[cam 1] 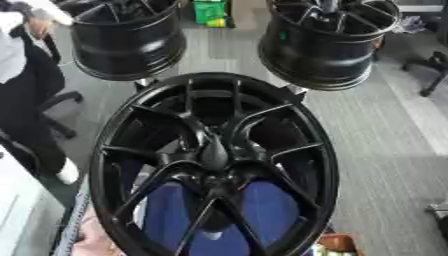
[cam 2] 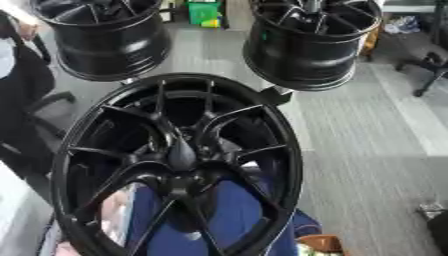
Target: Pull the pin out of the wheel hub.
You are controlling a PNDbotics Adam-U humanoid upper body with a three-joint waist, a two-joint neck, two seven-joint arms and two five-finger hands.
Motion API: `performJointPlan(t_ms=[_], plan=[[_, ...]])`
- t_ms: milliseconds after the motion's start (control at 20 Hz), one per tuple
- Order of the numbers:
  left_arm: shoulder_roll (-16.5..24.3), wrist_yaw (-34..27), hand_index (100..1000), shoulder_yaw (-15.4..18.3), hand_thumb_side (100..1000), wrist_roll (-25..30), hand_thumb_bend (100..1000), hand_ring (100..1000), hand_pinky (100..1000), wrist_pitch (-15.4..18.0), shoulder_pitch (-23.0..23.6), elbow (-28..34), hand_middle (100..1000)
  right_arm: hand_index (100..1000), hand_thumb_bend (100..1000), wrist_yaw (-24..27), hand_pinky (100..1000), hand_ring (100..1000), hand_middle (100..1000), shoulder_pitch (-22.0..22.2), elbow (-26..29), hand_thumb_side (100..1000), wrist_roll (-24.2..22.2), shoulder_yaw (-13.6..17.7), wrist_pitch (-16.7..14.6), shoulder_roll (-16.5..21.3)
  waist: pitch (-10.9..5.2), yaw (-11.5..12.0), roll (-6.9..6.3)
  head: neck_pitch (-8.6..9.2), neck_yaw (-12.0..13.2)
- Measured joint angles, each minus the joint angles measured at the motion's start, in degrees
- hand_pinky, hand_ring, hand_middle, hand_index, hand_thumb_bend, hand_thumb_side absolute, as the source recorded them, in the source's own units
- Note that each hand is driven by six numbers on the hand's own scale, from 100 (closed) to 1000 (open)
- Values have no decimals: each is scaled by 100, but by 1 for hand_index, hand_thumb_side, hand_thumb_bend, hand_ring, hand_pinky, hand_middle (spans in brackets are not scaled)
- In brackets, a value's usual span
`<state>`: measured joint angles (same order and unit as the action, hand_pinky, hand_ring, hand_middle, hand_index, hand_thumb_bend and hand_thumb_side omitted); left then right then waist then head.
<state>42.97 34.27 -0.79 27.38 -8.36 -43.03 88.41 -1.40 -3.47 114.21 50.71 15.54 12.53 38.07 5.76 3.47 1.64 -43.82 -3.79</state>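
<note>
Three black alloy wheels fill the frame: two stand farther back, at left and right, while the wheel hub in front faces the camera. A dark tapered pin stands at its centre, pointing outward. No writing is legible. Neither robot hand shows.

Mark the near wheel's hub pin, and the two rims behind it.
hub pin [cam 1: 214, 152], left eye view, on its dark tapered body at the wheel's centre.
back left rim [cam 1: 131, 47], left eye view, on its outer barrel.
back right rim [cam 2: 302, 57], right eye view, on its outer barrel.
</note>
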Motion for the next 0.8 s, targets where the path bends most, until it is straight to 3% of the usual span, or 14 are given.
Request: performJointPlan(t_ms=[200, 250, 300, 350, 400, 450, 500, 550, 600, 800], plan=[[6, 64, 638, 218, 103, -30, 100, 527, 527, -26, 165, 17, 459, 723, 100, 0, 843, 695, 589, -2, 0, 168, 0, 0, 0, 0, 25, 4, 22, 0, 2], [6, 79, 702, 245, 100, -28, 100, 604, 608, -27, 181, 17, 531, 723, 100, 0, 843, 695, 589, -2, 0, 165, 0, 1, 0, 0, 26, 4, 21, 0, 2], [6, 105, 796, 263, 205, -22, 100, 726, 731, -26, 193, 17, 660, 723, 100, 0, 842, 695, 589, -2, 0, 166, 0, 1, 0, 0, 26, 2, 20, 0, 2], [6, 151, 827, 276, 264, 4, 124, 783, 788, -10, 215, 15, 730, 723, 100, 0, 842, 695, 589, -2, 0, 166, 0, 1, 0, 0, 26, -2, 20, 0, 2], [6, 220, 871, 280, 404, 50, 244, 853, 850, 18, 228, 11, 809, 723, 100, 0, 842, 695, 589, -2, 0, 165, 0, 1, 0, 0, 26, -5, 21, 0, 3], [6, 319, 892, 289, 502, 98, 360, 879, 880, 47, 232, 3, 834, 723, 100, 0, 842, 695, 589, -3, 0, 165, 0, 1, 0, 0, 26, -10, 22, 0, 4], [6, 443, 896, 311, 520, 126, 391, 881, 881, 66, 232, -17, 836, 723, 100, 0, 842, 695, 589, -3, 0, 165, 1, 1, -1, 0, 26, -18, 22, 0, 5], [6, 587, 908, 334, 477, 129, 461, 887, 881, 69, 232, -24, 844, 724, 100, 0, 842, 695, 590, -3, 0, 167, 2, 1, -2, 0, 26, -26, 22, 0, 7], [6, 766, 908, 377, 473, 84, 470, 886, 878, 35, 231, -25, 844, 723, 100, 0, 842, 695, 590, -3, 0, 166, 2, 2, -2, 0, 26, -28, 22, 0, 10], [-34, 1279, 889, 455, 439, -369, 408, 862, 834, -243, 205, -17, 823, 723, 100, 0, 842, 695, 590, -6, 0, 165, 7, 2, -7, 1, 29, -46, 25, 0, 55]])
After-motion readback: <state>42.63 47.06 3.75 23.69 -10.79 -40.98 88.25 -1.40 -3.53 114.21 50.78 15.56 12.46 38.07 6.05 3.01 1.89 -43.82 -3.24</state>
